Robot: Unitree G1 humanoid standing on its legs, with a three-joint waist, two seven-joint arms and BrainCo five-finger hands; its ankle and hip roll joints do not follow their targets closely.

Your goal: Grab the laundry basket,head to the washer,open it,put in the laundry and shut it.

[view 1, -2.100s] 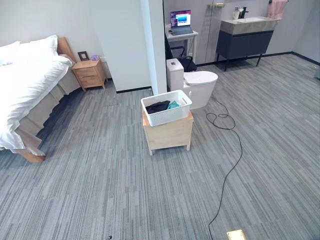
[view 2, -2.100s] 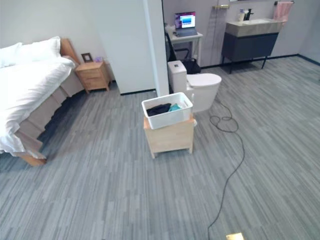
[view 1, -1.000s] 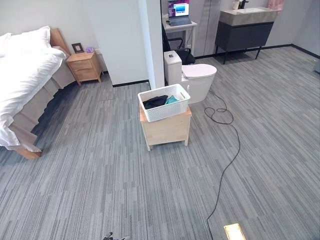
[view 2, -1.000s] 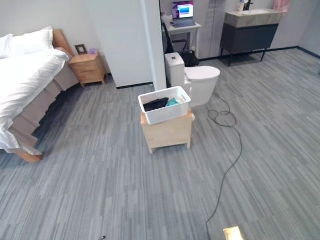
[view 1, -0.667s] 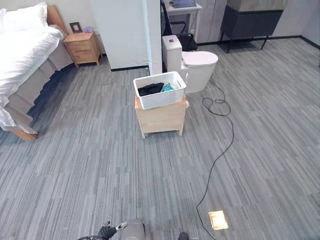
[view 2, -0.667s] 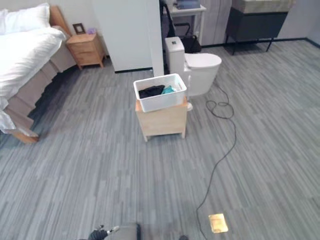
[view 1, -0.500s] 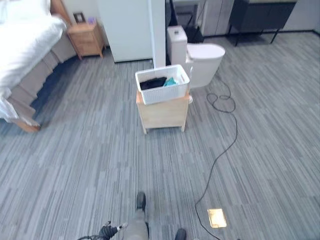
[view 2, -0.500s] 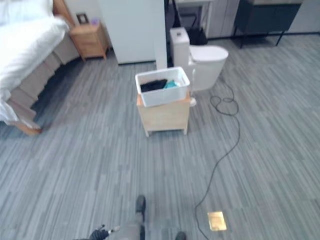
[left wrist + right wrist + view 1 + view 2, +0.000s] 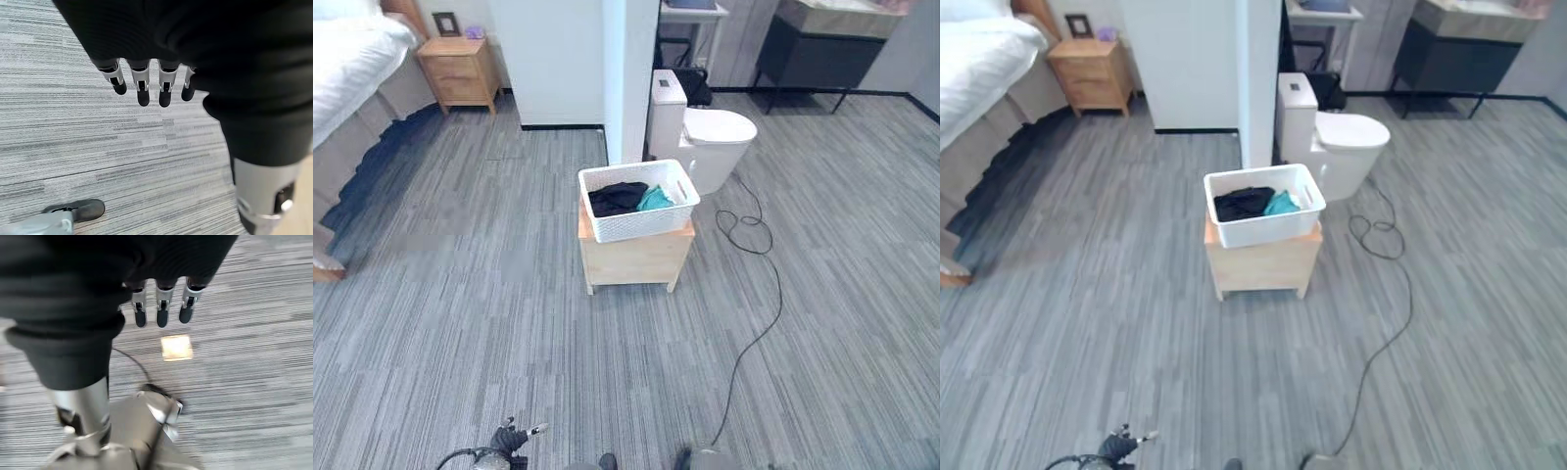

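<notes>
Ahead of us the white laundry basket [image 9: 639, 201] sits on a small wooden stand [image 9: 634, 257] beside the toilet [image 9: 707, 140], dark and teal laundry [image 9: 628, 198] inside. Our left hand [image 9: 146, 83] and right hand [image 9: 161, 308] hang over carpet (fingers relaxed, holding nothing).

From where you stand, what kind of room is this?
Probably a mock-up bedroom with an open bathroom: a bed and wooden nightstand on one side, a toilet behind a laundry basket on a small wooden stand.
</notes>
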